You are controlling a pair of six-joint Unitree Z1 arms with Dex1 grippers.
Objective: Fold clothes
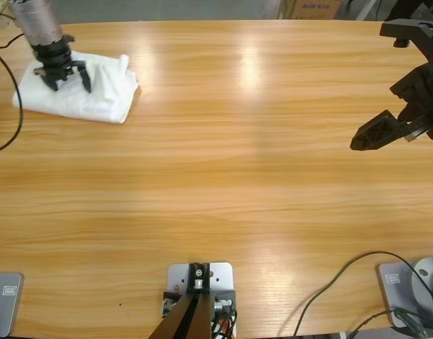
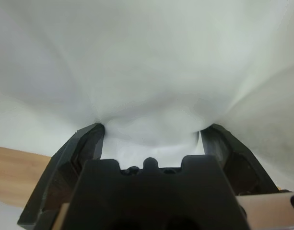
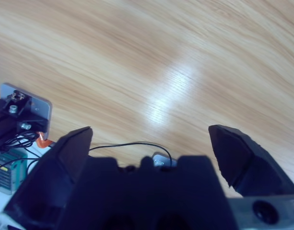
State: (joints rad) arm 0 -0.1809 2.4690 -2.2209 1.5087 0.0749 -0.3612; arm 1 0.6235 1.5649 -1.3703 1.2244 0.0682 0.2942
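1. Now, up at the far left corner of the wooden table [image 1: 223, 155] lies the white T-shirt [image 1: 96, 95], bunched into a rough folded bundle, its long side running along the table's far edge

2. Directly on top of that bundle sits the left gripper [image 1: 63, 73], coming down from the upper left corner on its silver-grey arm, black jaws pointing into the cloth

3. From the left wrist view, the left gripper [image 2: 151, 132] has its jaws spread wide and pressed into the white fabric [image 2: 151, 62]; the cloth dips and creases between them, yet nothing is pinched, and fabric fills almost the whole picture

4. Just a sliver of bare table [image 2: 17, 172] peeks out at the lower left of that view, beside the left jaw

5. Over at the right edge, the right gripper [image 1: 375, 134] hangs above bare wood, well apart from the T-shirt, about half the table's length between them

6. Looking along the right wrist view, the right gripper [image 3: 149, 136] stands wide too, jaws far apart with nothing between them but wood grain [image 3: 175, 62] and a bright streak of reflected light

7. A thin black cable [image 3: 137, 144] loops across the table close behind those jaws in that view

8. Another black cable [image 1: 15, 92] curves along the table's left edge in the high view, passing just beside the T-shirt's left end
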